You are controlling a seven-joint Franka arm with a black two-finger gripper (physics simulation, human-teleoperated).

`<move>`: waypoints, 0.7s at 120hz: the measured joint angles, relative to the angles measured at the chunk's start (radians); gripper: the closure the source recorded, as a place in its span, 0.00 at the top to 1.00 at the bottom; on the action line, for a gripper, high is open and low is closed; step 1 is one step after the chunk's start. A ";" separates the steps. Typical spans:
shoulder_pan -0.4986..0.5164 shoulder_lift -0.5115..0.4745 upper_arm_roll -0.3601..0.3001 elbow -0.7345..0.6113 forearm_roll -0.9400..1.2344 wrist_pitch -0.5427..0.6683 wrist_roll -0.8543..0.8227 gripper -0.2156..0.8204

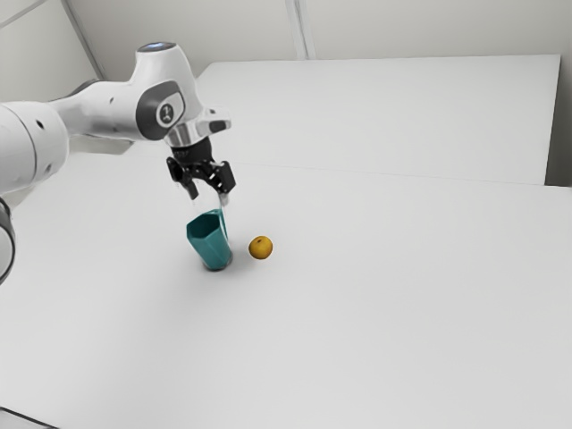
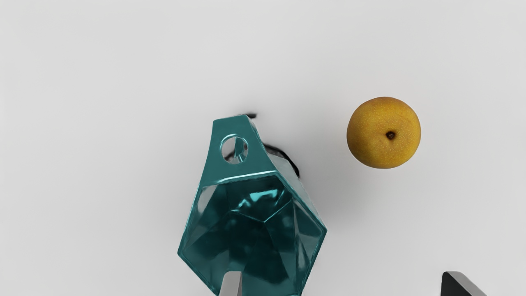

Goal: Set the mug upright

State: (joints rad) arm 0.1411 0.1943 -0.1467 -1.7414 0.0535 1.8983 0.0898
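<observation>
- Mug (image 1: 211, 247) stands on the table (image 1: 375, 313), below the gripper (image 1: 208, 197) and near the fruit (image 1: 261, 248), which sits apart from it towards the exterior view's right.
- From the wrist view I can look right down into the mug, at the creased facets inside and the round hole through its handle (image 2: 209, 164); at the side, the handle is a thin strip by the rim.
- The exterior view gives me the mug's outer wall down to its foot, and the white arm (image 1: 98, 107) reaching in from the exterior view's left.
- The mouth faces up, the foot is down on the table, and the long axis runs about upright; a slight lean I couldn't judge from here.
- The handle points away from the fingers, its narrow end outward from the rim.
- The gripper's fingers stand wide apart with nothing pinched between them. In the wrist view one tip overlaps the mouth and the other lies beyond the mug; whether the first touches, I can't tell.
- The mug is glossy teal, angular, five-cornered at the mouth.
- The fruit is round, yellow-brown and finely speckled, with a dark dimple.
- The table is smooth, matt and pale.
</observation>
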 joint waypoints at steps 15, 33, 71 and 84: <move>-0.004 -0.053 -0.002 0.055 -0.024 -0.085 -0.008 0.75; -0.008 -0.109 -0.020 0.115 -0.038 -0.187 -0.016 0.77; -0.009 -0.141 -0.028 0.124 -0.046 -0.286 -0.019 0.79; -0.003 -0.142 -0.029 0.124 -0.048 -0.296 -0.019 0.79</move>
State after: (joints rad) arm 0.1380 0.0527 -0.1753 -1.6172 0.0058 1.6020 0.0708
